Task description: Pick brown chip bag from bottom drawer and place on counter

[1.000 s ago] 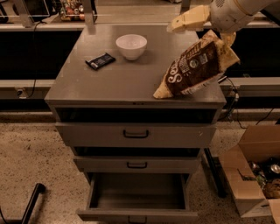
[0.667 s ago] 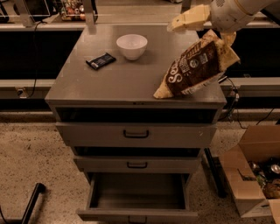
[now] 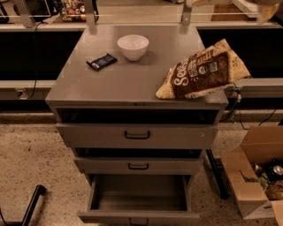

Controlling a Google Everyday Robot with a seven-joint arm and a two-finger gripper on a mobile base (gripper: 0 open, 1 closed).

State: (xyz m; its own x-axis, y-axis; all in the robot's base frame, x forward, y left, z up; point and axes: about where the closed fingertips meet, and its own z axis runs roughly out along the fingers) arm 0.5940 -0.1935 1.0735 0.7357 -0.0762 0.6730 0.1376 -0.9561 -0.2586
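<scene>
The counter's [image 3: 115, 84] front left lies bare, gripper [image 3: 267, 9] off top right.

The brown chip bag [image 3: 203, 70], dark-fronted with white lettering and tan edges, lies flat on the counter [image 3: 128, 81], overhanging its right edge near the front right corner. The bottom drawer [image 3: 138, 199] stands pulled open. The gripper [image 3: 267, 9] sits high beyond the back right corner, clear of the bag.

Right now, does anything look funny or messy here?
Yes. The brown chip bag lies at the right edge of the counter, one corner sticking out past it. The bottom drawer stands open. The gripper is barely in view, top right.
</scene>
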